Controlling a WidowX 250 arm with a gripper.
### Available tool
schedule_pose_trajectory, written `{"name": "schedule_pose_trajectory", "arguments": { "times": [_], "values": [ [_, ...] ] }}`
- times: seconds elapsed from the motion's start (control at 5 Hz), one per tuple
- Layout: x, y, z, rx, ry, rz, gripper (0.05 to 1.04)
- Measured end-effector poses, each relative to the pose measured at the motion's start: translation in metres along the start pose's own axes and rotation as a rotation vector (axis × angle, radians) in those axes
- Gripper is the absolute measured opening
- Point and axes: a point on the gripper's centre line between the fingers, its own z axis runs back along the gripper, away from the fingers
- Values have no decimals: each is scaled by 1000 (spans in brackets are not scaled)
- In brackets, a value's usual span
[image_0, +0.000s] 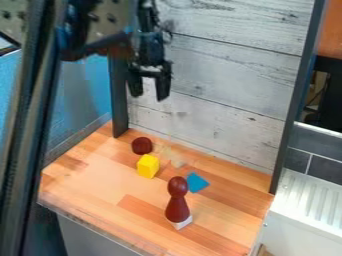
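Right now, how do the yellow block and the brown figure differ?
The yellow block has flat faces and straight edges; the brown figure is rounded, with a ball-like head. The figure is clearly taller than the block. The block rests right on the wooden top, while the figure stands on a white piece. Both are apart from the robot's open hand.

Quick layout rundown: four pieces spread over the counter (93, 187), plus one underneath.
So the ball (141, 145) sits back left, near the wall panel (214, 132), with the block (147, 166) just in front of it and a bit right. The wedge (197, 183) is off to the block's right, and the pawn (178, 206) stands in front of the wedge, slightly left, on a base piece (182, 224). Radiator's (307, 202) over on the right, past the counter's edge.
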Motion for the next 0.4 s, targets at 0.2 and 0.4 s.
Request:
{"name": "schedule_pose_trajectory", "arguments": {
  "times": [0.2, 0.4],
  "values": [
    [-5, 9, 20, -49, -81, -23, 1001],
    [-10, 25, 35, -51, -131, 8, 1001]
  ]
}}
